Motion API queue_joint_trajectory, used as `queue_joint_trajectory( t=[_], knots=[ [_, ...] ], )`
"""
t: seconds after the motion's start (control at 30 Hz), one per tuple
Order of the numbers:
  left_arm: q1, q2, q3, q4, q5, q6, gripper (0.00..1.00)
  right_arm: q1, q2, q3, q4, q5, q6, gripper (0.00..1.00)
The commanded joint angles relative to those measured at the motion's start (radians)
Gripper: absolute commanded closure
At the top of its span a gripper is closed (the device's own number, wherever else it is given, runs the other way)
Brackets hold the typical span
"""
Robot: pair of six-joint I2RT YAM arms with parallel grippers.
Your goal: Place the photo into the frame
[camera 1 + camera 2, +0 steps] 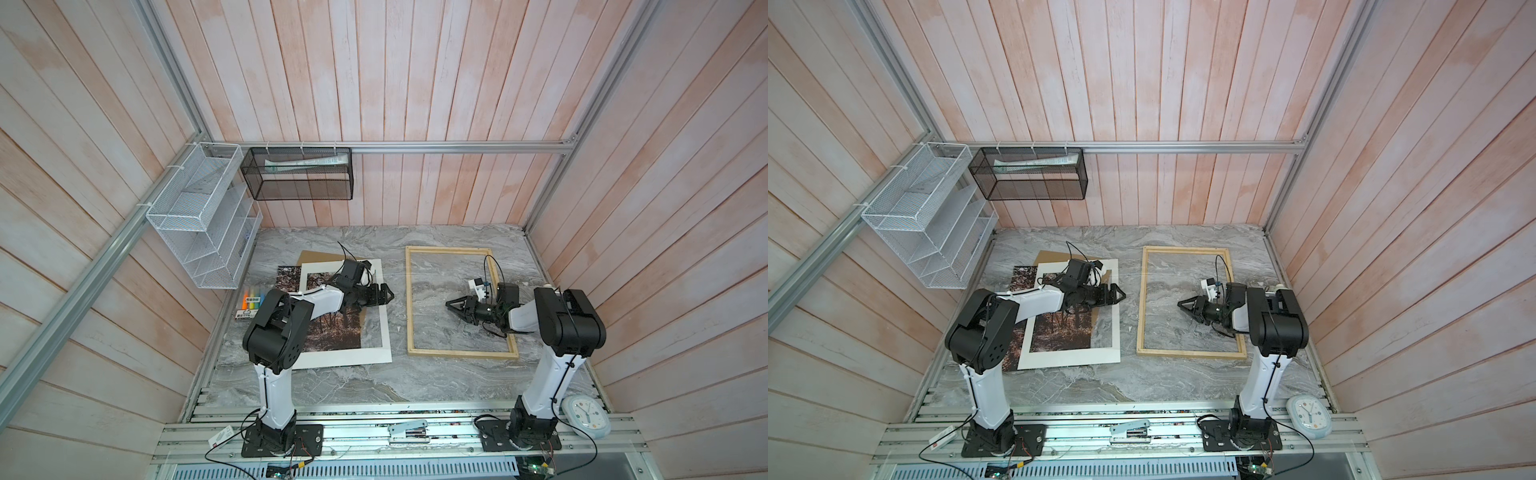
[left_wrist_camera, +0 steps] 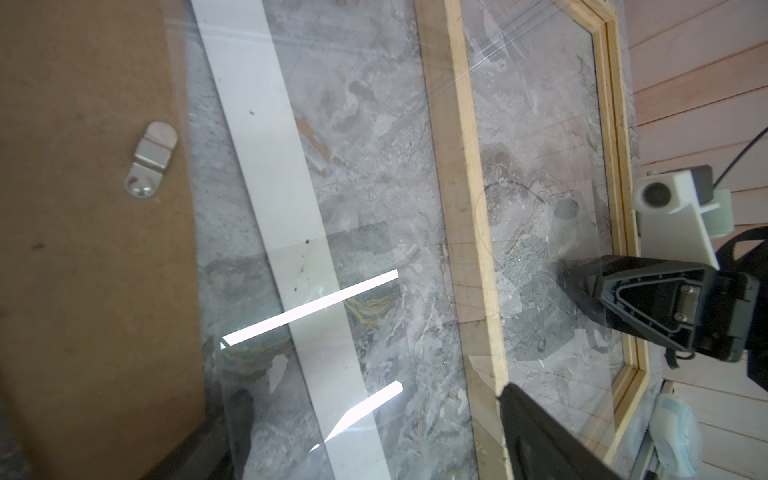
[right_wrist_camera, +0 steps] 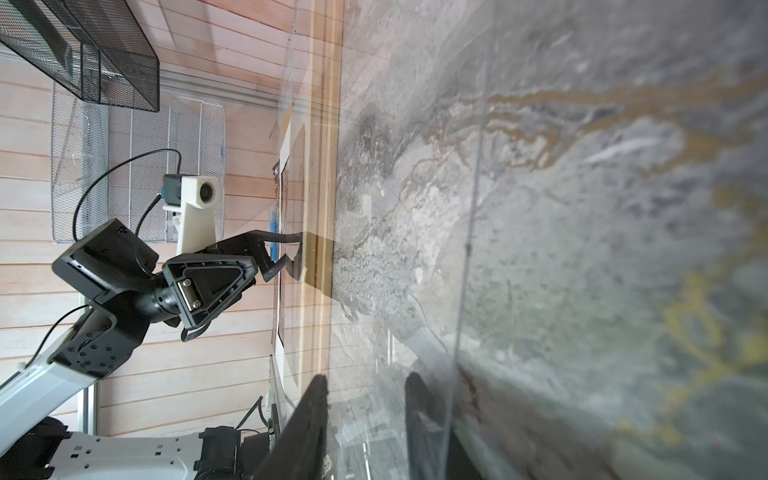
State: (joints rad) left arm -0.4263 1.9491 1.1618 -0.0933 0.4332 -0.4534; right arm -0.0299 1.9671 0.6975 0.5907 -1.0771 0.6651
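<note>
Left jaws spread wide, nothing seen between, above white mat [image 1: 380, 328] edge; right jaws narrower, hold not discernible, over frame [image 1: 461, 354] interior. Photo [image 1: 340, 332] flat on desk [image 1: 353, 382] beneath mat, left of frame and apart.

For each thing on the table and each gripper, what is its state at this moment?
photo: flat, partly under the white mat, not in the frame.
frame: flat on the table, no photo inside.
white mat: flat, on top of the photo.
brown board: flat, partly under the mat.
left gripper: open, over the mat's edge.
right gripper: over the frame's inside; jaws unclear.
</note>
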Motion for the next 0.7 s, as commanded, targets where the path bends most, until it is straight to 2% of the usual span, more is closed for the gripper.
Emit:
queue_joint_trajectory(
  t=[0.0,0.3,0.5,0.67],
  knots=[
    [-0.002,0.022,0.051,-0.045,-0.024,0.049,0.06,-0.004,0.025,0.01,0.006,-0.006,-0.001,0.75],
    [-0.002,0.006,0.078,-0.044,-0.022,0.046,0.07,-0.004,-0.112,-0.001,-0.044,-0.019,-0.009,0.96],
    [-0.002,-0.035,0.056,-0.026,-0.048,0.021,0.07,-0.006,-0.281,0.012,-0.155,-0.023,-0.014,1.0],
    [-0.01,-0.065,0.055,-0.056,-0.148,-0.02,0.07,-0.045,-0.442,0.074,-0.308,-0.026,-0.005,1.0]
  ],
)
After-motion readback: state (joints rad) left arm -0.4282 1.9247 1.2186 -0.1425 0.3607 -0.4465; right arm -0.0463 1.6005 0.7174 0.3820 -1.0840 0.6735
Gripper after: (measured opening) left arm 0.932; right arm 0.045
